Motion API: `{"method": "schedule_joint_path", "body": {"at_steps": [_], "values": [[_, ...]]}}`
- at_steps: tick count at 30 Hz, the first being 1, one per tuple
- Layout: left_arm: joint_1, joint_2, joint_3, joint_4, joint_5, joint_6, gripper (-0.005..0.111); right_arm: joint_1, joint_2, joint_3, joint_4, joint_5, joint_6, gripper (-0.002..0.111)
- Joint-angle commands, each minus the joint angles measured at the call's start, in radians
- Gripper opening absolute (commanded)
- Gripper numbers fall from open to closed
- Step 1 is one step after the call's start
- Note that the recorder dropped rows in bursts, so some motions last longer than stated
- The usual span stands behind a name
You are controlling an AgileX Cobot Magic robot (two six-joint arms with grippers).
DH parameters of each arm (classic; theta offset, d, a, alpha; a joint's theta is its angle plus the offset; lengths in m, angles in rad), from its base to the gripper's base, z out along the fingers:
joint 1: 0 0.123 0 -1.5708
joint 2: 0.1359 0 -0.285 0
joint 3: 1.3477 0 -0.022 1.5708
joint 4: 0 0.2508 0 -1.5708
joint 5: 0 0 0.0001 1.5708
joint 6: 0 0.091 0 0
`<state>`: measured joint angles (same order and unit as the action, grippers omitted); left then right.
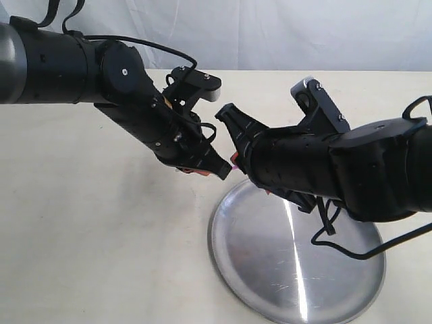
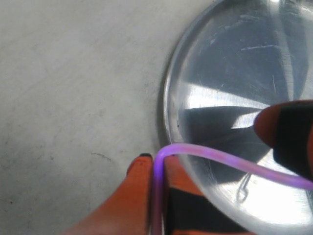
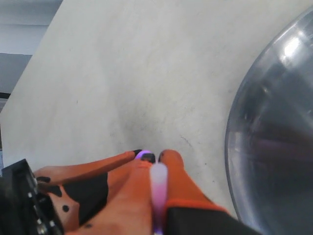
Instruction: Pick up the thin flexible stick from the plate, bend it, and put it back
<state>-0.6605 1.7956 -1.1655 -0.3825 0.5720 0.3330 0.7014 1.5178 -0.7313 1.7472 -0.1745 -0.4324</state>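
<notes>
While both arms meet above the pale table [image 1: 101,236], just off the far-left rim of the plate [image 1: 270,283], the job sits at its middle step.

- Plate: round, shiny metal, scratched. Nothing lies in it in any view.
- Left gripper [image 2: 155,164]: orange jaws pressed together on one end of the thin flexible stick [image 2: 220,159].
- Right gripper [image 3: 156,161]: jaws likewise pinched on the stick, which runs up between them. Tips of the two grippers sit very close to each other.
- Stick: pink, translucent, held in the air and clear of plate and table. The left wrist view shows it leaving the left jaws, turning in one tight curve, then running across over the plate edge toward the other claw.

Progress, as judged: pickup done and bend under way, with a curve already visible. Left to do: finish the bend, carry the stick over the plate, lower it, and release both ends.
</notes>
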Motion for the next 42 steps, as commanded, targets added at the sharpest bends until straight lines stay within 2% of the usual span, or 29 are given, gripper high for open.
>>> {"method": "schedule_joint_path", "body": {"at_steps": [1,15,27,37,42], "values": [[0.012,0.014,-0.004,0.031,-0.081,-0.018,0.000,0.008,-0.011,-0.002,-0.003,0.074,-0.002,-0.001],[0.012,0.014,-0.004,0.055,-0.054,-0.016,0.000,0.008,-0.011,-0.002,-0.030,0.048,-0.012,-0.001],[0.011,0.014,-0.004,0.074,-0.088,-0.009,0.000,0.008,-0.011,-0.002,-0.010,0.033,0.020,-0.001],[0.008,0.014,-0.004,0.141,-0.099,-0.009,0.000,0.008,-0.011,-0.002,-0.003,0.065,0.100,-0.001],[-0.011,0.014,-0.004,0.225,-0.100,-0.009,0.000,0.008,-0.011,-0.002,-0.003,0.092,0.151,-0.001]]}}
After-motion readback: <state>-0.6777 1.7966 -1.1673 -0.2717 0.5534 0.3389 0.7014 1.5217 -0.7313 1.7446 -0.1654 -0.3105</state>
